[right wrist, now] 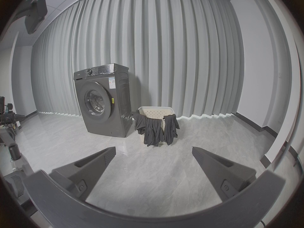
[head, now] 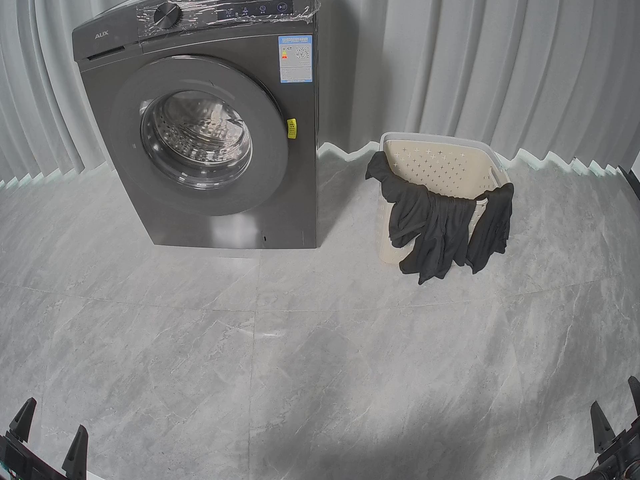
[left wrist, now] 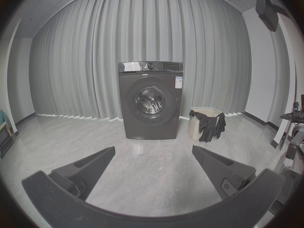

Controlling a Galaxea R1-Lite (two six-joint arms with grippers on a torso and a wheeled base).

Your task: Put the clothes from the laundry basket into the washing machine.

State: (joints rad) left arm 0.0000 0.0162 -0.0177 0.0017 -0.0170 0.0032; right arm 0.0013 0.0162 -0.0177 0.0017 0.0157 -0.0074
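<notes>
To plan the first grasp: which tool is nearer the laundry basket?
Right. The right tool is in front of the basket, slightly to its right; the left tool is far across, in front of the washing machine.

Dark grey washer (head: 200,135) with a blue-and-white label (head: 295,58) and a yellow tag (head: 291,128). Cream basket (head: 440,165) patterned with small crosses. Black clothes (head: 440,228). Pale grey marbled floor (head: 333,368). White pleated curtain (head: 467,48).
</notes>
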